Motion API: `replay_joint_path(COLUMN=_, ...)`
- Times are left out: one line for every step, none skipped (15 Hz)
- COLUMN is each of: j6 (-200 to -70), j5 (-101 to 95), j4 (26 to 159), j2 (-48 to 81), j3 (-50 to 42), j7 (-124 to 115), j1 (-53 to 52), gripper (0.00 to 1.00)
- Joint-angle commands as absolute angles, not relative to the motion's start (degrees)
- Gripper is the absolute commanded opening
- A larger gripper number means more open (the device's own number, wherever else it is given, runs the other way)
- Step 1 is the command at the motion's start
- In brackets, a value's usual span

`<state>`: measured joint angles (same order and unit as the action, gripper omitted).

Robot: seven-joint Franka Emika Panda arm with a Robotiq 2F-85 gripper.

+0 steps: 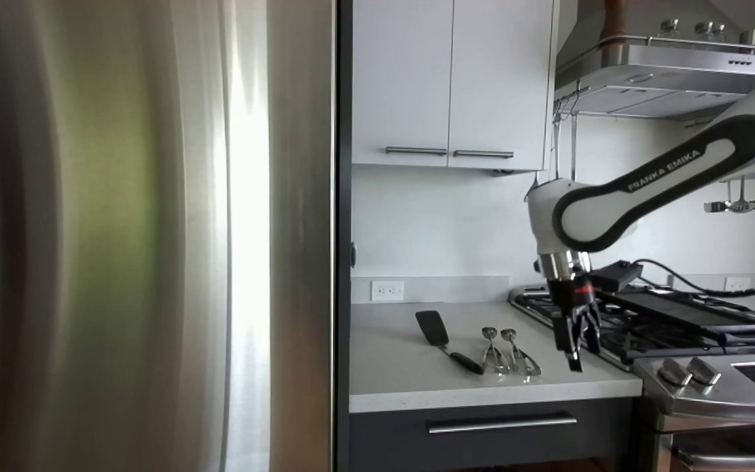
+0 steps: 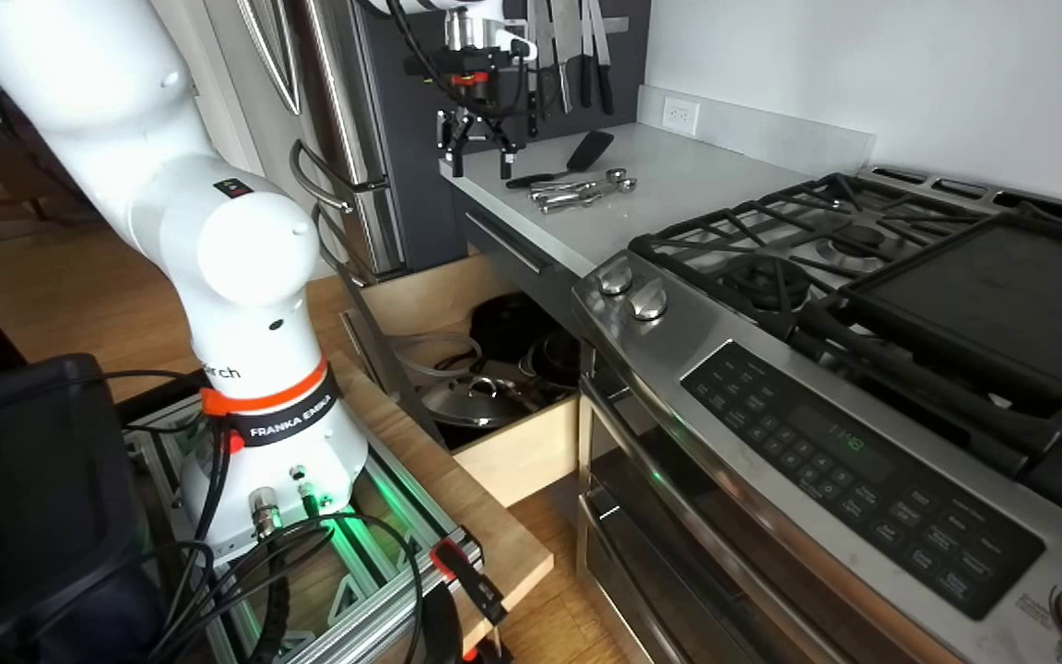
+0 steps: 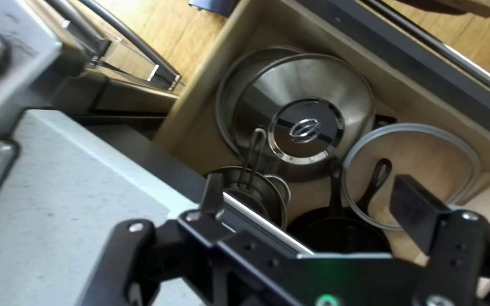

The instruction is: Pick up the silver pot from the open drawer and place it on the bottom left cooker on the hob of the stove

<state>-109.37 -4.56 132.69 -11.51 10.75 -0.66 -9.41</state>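
Observation:
The open drawer (image 2: 517, 447) is below the counter; its wooden wall also shows in the wrist view (image 3: 204, 83). In it a silver pot (image 3: 280, 187) with loop handles holds a smaller long-handled pan. Beside it lies a large silver domed piece (image 3: 304, 80), seemingly a lid, also in an exterior view (image 2: 476, 398). I cannot tell which is the task's pot. My gripper (image 2: 482, 164) is open and empty, high above the drawer near the counter edge; it also shows in an exterior view (image 1: 582, 357). The hob's black grates (image 2: 775, 221) surround the front left burner (image 2: 764, 279).
A closed upper drawer (image 2: 508, 242) and the white countertop (image 2: 725, 189) overhang the open drawer's back. A spatula (image 1: 440, 331) and two scoops (image 1: 495, 357) lie on the counter. Black skillets (image 3: 343, 231) and a clear lid (image 3: 413, 127) share the drawer. A griddle (image 2: 1001, 286) covers the hob's middle.

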Motion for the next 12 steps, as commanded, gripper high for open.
replay_joint_path(j6=-120.03, j5=0.59, j4=135.94, j2=-5.88, j3=13.41, j7=-10.44, j1=-11.6, gripper=1.0)
replay_joint_path(j6=-124.34, j5=-0.21, j4=136.57, j2=-3.43, j3=13.95, j7=-12.97, j1=-11.68, gripper=1.0)
replay_joint_path(j6=-126.59, j5=-3.14, j4=135.99, j2=-0.09, j3=14.25, j7=-13.79, j1=-11.59, gripper=1.0)
replay_joint_path(j6=-122.48, j5=-1.68, j4=136.12, j2=-4.97, j3=13.86, j7=-11.15, j1=-12.0, gripper=1.0)
replay_joint_path(j6=-124.74, j5=-1.93, j4=136.43, j2=-2.87, j3=13.94, j7=-12.1, j1=-12.12, gripper=1.0)
replay_joint_path(j6=-125.84, j5=-2.03, j4=136.38, j2=-1.17, j3=13.84, j7=-12.39, j1=-12.16, gripper=1.0)
replay_joint_path(j6=-126.36, j5=-2.04, j4=136.25, j2=-0.13, j3=13.75, j7=-12.41, j1=-12.14, gripper=1.0)
replay_joint_path(j6=-126.49, j5=-2.03, j4=136.1, j2=0.33, j3=13.71, j7=-12.4, j1=-12.09, gripper=1.0)
replay_joint_path(j6=-126.49, j5=-2.03, j4=135.95, j2=0.37, j3=13.7, j7=-12.4, j1=-12.07, gripper=1.0)
replay_joint_path(j6=-126.49, j5=-2.03, j4=135.78, j2=0.32, j3=13.7, j7=-12.4, j1=-12.07, gripper=1.0)
replay_joint_path(j6=-125.72, j5=-4.74, j4=134.58, j2=2.36, j3=13.74, j7=-14.27, j1=-12.15, gripper=1.0)
replay_joint_path(j6=-126.21, j5=-7.01, j4=133.94, j2=3.85, j3=13.99, j7=-16.58, j1=-12.47, gripper=1.0)
